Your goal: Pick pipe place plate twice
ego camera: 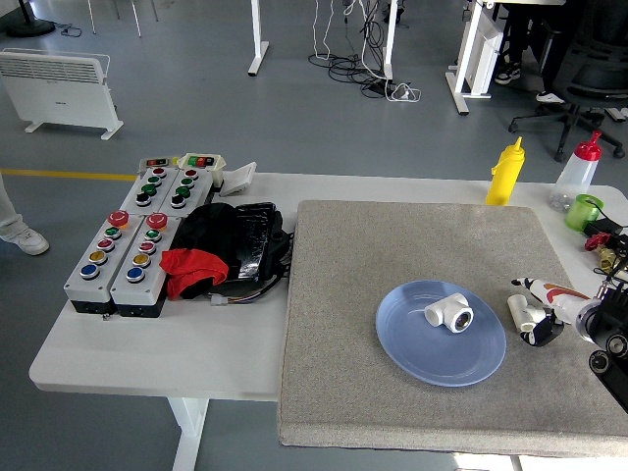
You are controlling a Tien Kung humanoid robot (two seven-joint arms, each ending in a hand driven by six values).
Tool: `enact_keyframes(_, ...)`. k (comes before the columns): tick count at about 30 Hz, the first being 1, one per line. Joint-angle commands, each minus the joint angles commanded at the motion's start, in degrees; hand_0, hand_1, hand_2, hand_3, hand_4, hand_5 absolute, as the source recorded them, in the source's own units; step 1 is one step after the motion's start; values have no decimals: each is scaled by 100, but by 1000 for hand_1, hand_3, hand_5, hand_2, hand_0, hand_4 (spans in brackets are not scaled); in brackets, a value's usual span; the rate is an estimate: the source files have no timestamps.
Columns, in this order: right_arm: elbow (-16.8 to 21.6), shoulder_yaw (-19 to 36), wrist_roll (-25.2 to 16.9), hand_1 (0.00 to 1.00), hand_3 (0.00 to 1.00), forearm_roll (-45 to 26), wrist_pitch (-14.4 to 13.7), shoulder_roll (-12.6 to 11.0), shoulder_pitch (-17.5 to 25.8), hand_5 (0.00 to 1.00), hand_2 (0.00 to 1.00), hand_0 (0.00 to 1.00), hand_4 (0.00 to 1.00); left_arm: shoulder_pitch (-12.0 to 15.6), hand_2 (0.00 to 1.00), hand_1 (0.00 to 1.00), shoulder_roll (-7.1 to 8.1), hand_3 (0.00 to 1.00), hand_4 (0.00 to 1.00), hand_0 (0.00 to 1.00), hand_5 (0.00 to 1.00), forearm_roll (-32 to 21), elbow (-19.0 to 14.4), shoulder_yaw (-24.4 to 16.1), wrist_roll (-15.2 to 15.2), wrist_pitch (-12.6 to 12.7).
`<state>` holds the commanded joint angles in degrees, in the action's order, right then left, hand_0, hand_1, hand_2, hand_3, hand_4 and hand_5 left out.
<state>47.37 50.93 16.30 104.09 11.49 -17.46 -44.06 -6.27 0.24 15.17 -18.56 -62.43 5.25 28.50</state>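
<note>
— Where do we find the pipes?

— We see one white pipe fitting (449, 313) lying inside the blue plate (412, 353), a little toward the plate's far right side. The plate sits on the grey mat (392, 245) that covers the right part of the worktop (147, 343), closer to the mat's near edge than to its far one. The second white pipe piece (518, 311) lies on the mat just beside the plate's right rim, not on it.

— And our hand?

— Our right hand (542, 319) comes in at the worktop's right edge, low over the mat. Its fingers (539, 332) are right at the second pipe piece, one white finger above it and dark ones below, touching or nearly so. We cannot tell whether they have closed on it or merely lie against it. We see nothing of our left arm.

— What else is on the worktop?

— Toward the left edge stand two grey button boxes (118, 260) with coloured buttons, with a smaller pair (165, 186) behind them. Beside these lies a black bundle with red cloth (221, 250), touching the mat's left edge. At the far right corner we see a yellow squeeze bottle (505, 173), a clear bottle with a red cap (577, 173) and a green cup (587, 211).
</note>
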Motion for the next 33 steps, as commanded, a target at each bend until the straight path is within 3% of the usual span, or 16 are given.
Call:
enact_keyframes(4,-75,-62,-26,816,863,-22,-1,16,-36,217,902,861,745,-19,611,623,0,683,469,624,998,-16,2,10,-5,3)
enact_keyframes(5,-102,-80,-30,763,813,-31,8,21,-39,214,830,789,741,-22,612,622,0,685,469,623,998,-27,2,15,-10,3)
enact_keyframes(10,-129,-121,-107,763,813,-2,32,10,-33,214,830,789,741,-32,612,622,-1,685,469,623,998,-27,3,15,-11,2)
enact_keyframes(11,-128,-127,-128,691,777,9,30,5,-32,206,734,664,737,-34,611,622,0,684,468,625,998,-30,4,17,-13,1)
enact_keyframes(16,-135,-134,-212,691,777,27,-34,-15,-29,206,734,664,737,-45,611,622,2,684,468,625,998,-24,4,15,-9,1)
enact_keyframes(17,-139,-134,-218,622,758,18,-47,-16,-29,213,688,527,738,-46,612,622,3,684,469,623,998,-24,4,16,-9,1)
enact_keyframes(22,-160,-128,-274,622,758,47,-81,-21,-15,213,688,527,738,-48,612,622,1,684,469,623,998,-14,2,11,1,4)
enact_keyframes(23,-162,-128,-284,549,746,50,-90,-22,-10,206,665,400,733,-48,611,622,2,683,470,623,998,-14,3,12,2,5)
enact_keyframes(33,-104,1,-367,530,743,72,-176,-67,19,186,657,377,715,-61,611,622,3,683,469,622,998,-2,6,23,21,7)
